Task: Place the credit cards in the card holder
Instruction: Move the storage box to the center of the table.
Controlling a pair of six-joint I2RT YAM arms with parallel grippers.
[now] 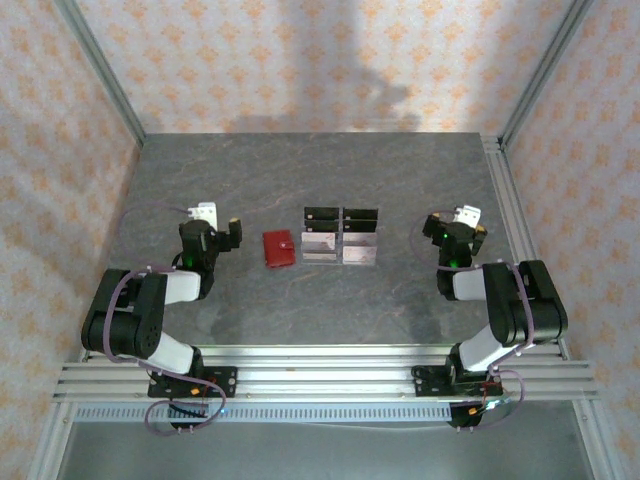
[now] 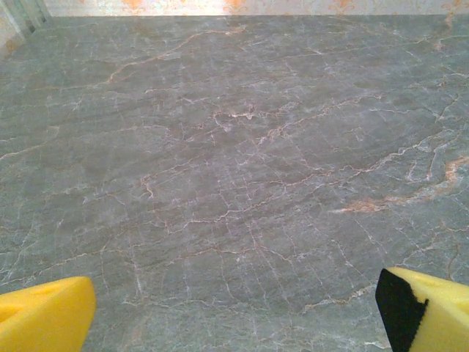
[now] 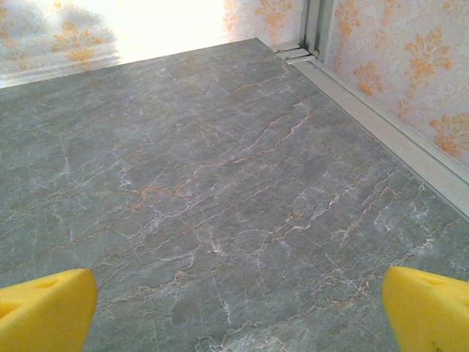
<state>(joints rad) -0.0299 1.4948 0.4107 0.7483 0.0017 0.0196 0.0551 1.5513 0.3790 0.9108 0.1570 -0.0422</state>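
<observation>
Your left claw (image 2: pixel 234 319) is spread wide. Its two yellow fingertips (image 2: pixel 44 315) poke in at the bottom corners of the left wrist view, cut off by the edge. There is just the grey marbled stone table (image 2: pixel 234 147) between them, and nothing is held. Your right claw (image 3: pixel 238 312) is spread wide and empty in the same way.

From above, both claws are small and dark, so you cannot make out the jaws there.

The small red square wallet (image 1: pixel 279 249) lies flat on the table, between the left claw and the clear stand with black strips (image 1: pixel 341 220). It is near the stand but not touching it. A tiny dot sits to the right of its middle.

The pale silvery cards (image 1: pixel 320 246) are at the near side of the stand. They are too small to count, and you cannot tell if they lean or lie flat.

Up close, the wrist views show thin pale and orange cracks in the stone. The right wrist view also shows a metal rail (image 3: pixel 381 125) along the table edge.
</observation>
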